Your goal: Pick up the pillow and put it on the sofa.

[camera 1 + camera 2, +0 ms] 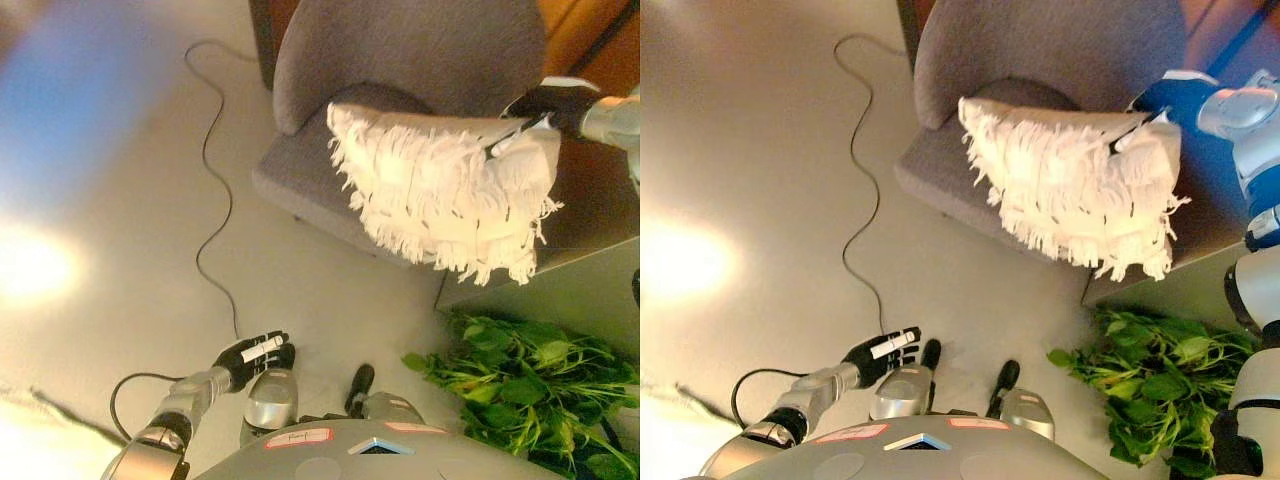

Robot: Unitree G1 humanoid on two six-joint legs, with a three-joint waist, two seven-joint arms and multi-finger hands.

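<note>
A white fringed pillow (445,190) hangs over the seat of the grey sofa (410,50), its shaggy tassels drooping toward the seat's front edge. My right hand (548,108) comes in from the right and is shut on the pillow's upper right corner, holding it up. In the right eye view the same hand (1160,105) pinches that corner of the pillow (1070,185). My left hand (255,358) hangs low at the lower left over the floor, fingers relaxed and empty, far from the pillow.
A leafy green plant (525,385) stands at the lower right, just below the sofa's front corner. A thin black cord (215,180) snakes across the pale floor left of the sofa.
</note>
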